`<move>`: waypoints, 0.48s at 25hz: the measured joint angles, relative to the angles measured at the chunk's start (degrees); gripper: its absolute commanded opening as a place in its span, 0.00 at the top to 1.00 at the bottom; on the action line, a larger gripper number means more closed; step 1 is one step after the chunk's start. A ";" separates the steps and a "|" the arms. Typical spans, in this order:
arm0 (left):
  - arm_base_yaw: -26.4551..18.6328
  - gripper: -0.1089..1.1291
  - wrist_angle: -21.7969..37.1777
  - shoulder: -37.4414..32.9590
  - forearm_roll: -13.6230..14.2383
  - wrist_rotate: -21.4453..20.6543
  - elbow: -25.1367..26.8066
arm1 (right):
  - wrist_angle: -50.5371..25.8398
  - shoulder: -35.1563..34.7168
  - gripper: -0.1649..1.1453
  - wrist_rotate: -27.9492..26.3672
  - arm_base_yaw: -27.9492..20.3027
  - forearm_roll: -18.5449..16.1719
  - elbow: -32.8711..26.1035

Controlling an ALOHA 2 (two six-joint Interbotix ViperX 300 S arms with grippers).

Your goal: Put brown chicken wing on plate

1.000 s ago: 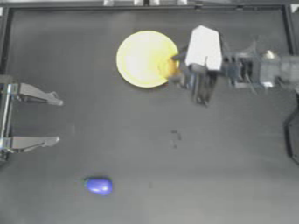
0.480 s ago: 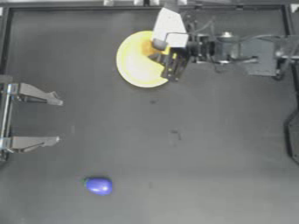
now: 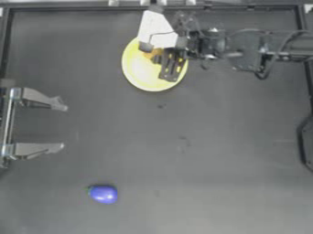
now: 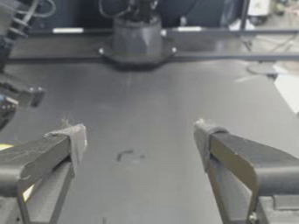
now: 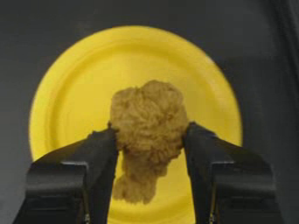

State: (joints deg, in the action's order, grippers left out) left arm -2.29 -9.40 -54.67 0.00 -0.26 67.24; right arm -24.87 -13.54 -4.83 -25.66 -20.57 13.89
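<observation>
The brown chicken wing (image 5: 149, 127), a lumpy tan-yellow piece, is pinched between the two dark jaws of my right gripper (image 5: 150, 134). It hangs over the middle of the round yellow plate (image 5: 64, 87). From above, the right gripper (image 3: 168, 68) reaches in from the right and covers the right half of the plate (image 3: 136, 68) at the table's far middle; the wing is hidden there under the gripper. My left gripper (image 3: 45, 123) is parked at the left edge, open and holding nothing, and its jaws stand wide apart in the left wrist view (image 4: 140, 135).
A blue-purple toy eggplant (image 3: 103, 194) lies near the front left of the dark table. The right arm's wrist and cables (image 3: 245, 45) stretch along the far right. A rail with a post (image 4: 137, 41) runs along the table's far edge in the left wrist view.
The right gripper, still holding the wing, has moved left from the plate's right rim to over the plate. The left arm and the eggplant have not moved.
</observation>
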 measured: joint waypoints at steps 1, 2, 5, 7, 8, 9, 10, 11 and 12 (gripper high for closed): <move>0.00 0.09 0.00 0.26 0.00 0.09 -0.09 | -0.79 -0.70 0.84 3.87 -0.44 3.69 -0.88; 0.09 0.09 -0.09 0.35 0.00 0.00 0.00 | -1.41 -1.41 0.84 7.38 -0.88 7.29 -1.58; 0.00 0.09 -0.18 0.70 0.00 0.00 -0.09 | -3.69 -3.60 0.84 17.67 -2.37 18.19 -3.78; 0.00 0.09 -0.18 0.70 0.00 0.00 -0.09 | -5.19 -5.10 0.84 23.20 -3.60 23.99 -5.27; 0.00 0.09 -0.09 0.70 0.00 0.09 -0.09 | -5.89 -5.80 0.84 25.31 -4.04 26.46 -5.98; 0.00 0.09 -0.18 0.70 0.00 0.09 -0.09 | -6.42 -6.33 0.84 26.54 -4.39 28.21 -6.50; 0.00 0.09 -0.09 0.70 0.00 0.00 -0.09 | -6.77 -6.77 0.84 27.77 -4.83 29.53 -7.21; 0.00 0.09 -0.18 0.70 0.00 0.00 -0.09 | -6.94 -7.12 0.84 28.39 -5.10 30.41 -7.73; 0.00 0.09 -0.18 0.70 0.00 0.00 -0.09 | -7.03 -7.47 0.84 28.74 -5.27 30.67 -8.26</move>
State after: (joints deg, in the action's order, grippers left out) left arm -2.29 -9.58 -53.96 0.00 -0.26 67.15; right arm -31.90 -21.01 23.91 -30.94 10.11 5.63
